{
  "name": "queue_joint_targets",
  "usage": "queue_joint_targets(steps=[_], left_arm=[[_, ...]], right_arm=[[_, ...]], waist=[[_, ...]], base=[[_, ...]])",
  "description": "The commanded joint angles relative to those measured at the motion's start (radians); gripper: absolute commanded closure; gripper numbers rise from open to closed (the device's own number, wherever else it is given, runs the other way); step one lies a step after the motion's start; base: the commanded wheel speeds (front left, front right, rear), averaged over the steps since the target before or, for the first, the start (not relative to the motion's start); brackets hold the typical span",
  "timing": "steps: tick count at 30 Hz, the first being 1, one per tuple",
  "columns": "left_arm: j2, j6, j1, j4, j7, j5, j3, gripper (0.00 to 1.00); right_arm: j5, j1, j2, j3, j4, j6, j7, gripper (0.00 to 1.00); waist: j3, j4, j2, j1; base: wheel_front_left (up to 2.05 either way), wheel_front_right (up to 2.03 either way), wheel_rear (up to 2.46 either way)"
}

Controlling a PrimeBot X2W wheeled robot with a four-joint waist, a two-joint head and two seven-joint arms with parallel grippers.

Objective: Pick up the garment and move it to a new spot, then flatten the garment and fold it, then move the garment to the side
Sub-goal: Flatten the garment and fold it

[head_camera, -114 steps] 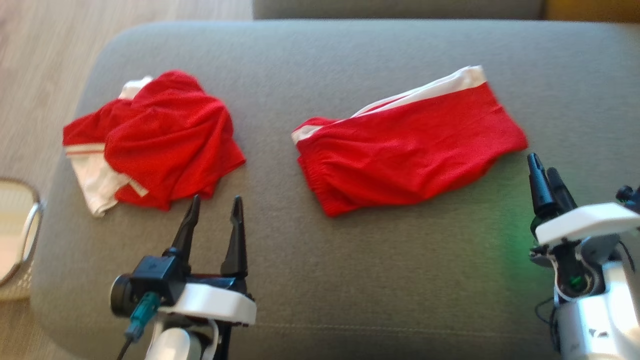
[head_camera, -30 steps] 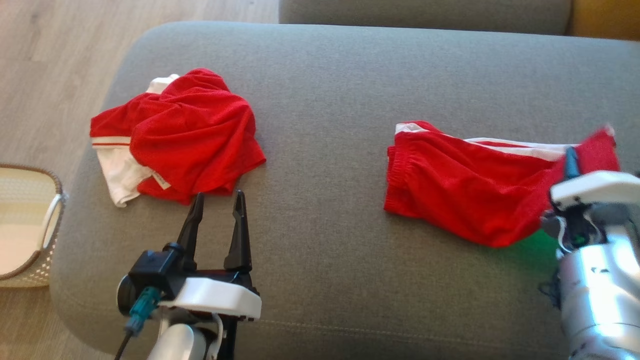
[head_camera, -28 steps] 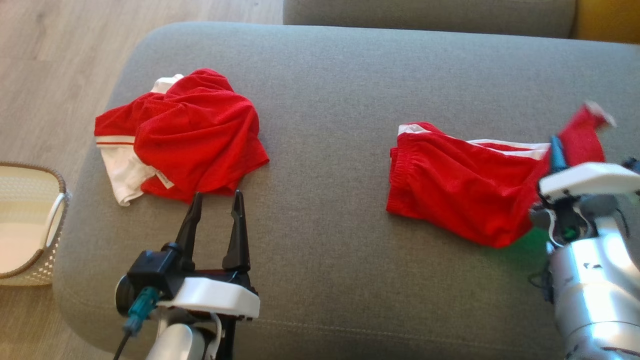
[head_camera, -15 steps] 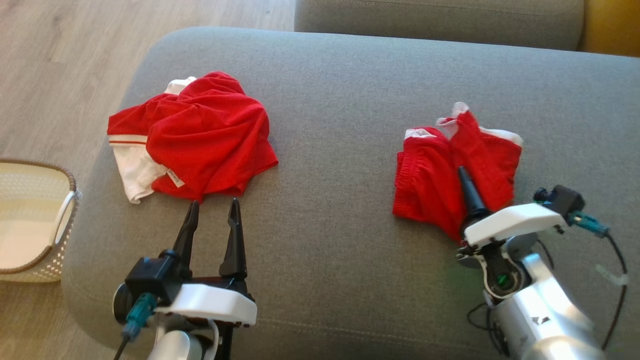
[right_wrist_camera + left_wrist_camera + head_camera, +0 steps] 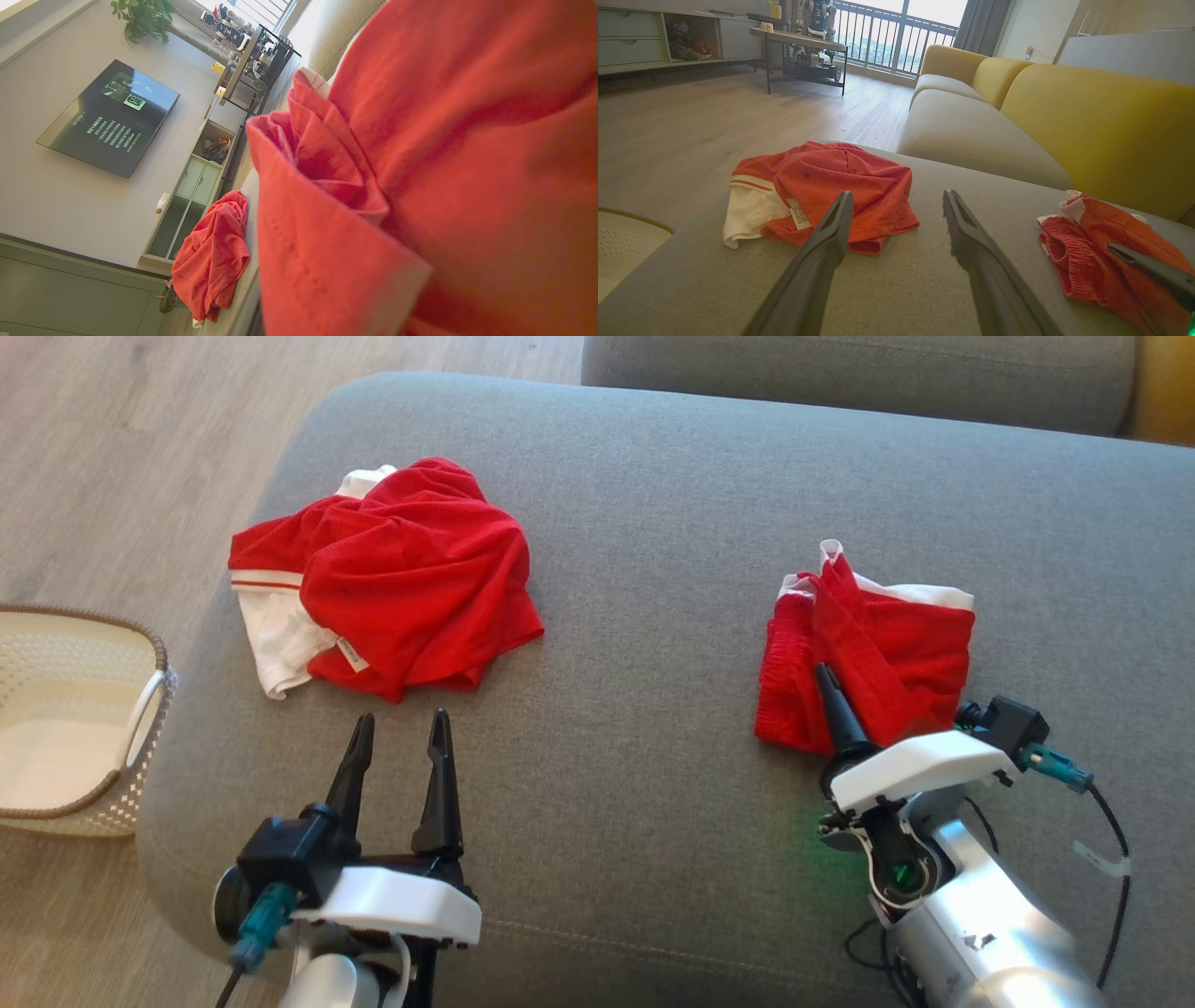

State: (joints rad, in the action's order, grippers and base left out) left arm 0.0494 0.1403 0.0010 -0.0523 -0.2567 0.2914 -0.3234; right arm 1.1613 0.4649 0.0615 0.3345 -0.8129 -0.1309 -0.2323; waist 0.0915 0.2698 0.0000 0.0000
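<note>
Red shorts (image 5: 868,649) with white side trim, folded into a compact bundle, lie on the right part of the grey sofa cushion (image 5: 653,504). Of the right tool (image 5: 827,681), the head view shows one dark finger, laid over the near-left edge of the shorts; the tool is closed. Fingers of the left tool (image 5: 400,733) stand apart with nothing between them, over the near-left cushion, just short of the second item. Second item: crumpled red-and-white garment (image 5: 392,579), far left on the cushion, well apart from the shorts. Woven cream basket (image 5: 161,658) on the wooden floor (image 5: 140,448), left of the cushion. The left wrist view adds a yellow sofa back (image 5: 1087,116) beyond the cushion, a balcony railing (image 5: 878,32), and a low side-on look at the right tool's finger lying across the shorts. The right wrist view, tilted, has red cloth close against the lens, its own fingers hidden, with a wall-mounted screen (image 5: 107,116) and a potted plant (image 5: 140,18) behind.
</note>
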Motion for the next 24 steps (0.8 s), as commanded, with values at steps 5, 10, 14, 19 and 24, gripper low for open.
queue_joint_targets(steps=[5, 10, 14, 19, 24], left_arm=[[0.001, 0.004, -0.023, 0.033, -0.005, -0.005, 0.027, 0.0], [0.001, 0.005, -0.023, 0.032, -0.005, -0.004, 0.027, 0.0], [0.001, 0.006, -0.024, 0.032, -0.005, -0.004, 0.026, 0.0], [0.001, 0.006, -0.028, 0.031, -0.005, -0.002, 0.022, 0.0], [0.001, 0.009, -0.031, 0.03, -0.005, -0.002, 0.02, 0.0]], right_arm=[[0.014, 0.065, -0.011, 0.019, 0.0, 0.0, -0.025, 0.0], [0.01, 0.069, -0.011, 0.038, 0.036, 0.0, -0.028, 0.0], [0.007, 0.061, -0.011, 0.06, 0.055, 0.0, -0.029, 0.0], [0.017, 0.05, -0.011, 0.122, -0.001, 0.0, -0.018, 0.0], [0.063, 0.073, -0.011, 0.169, -0.074, 0.0, -0.007, 0.0]], waist=[[0.007, 0.007, 0.0, 0.0], [0.01, 0.006, 0.0, 0.0], [0.012, 0.004, 0.0, 0.0], [0.014, 0.003, 0.0, 0.0], [0.014, 0.002, 0.0, 0.0]], base=[[0.0, 0.0, 0.0], [0.0, 0.0, 0.0], [0.0, 0.0, 0.0], [0.0, 0.0, 0.0], [0.0, 0.0, 0.0]])
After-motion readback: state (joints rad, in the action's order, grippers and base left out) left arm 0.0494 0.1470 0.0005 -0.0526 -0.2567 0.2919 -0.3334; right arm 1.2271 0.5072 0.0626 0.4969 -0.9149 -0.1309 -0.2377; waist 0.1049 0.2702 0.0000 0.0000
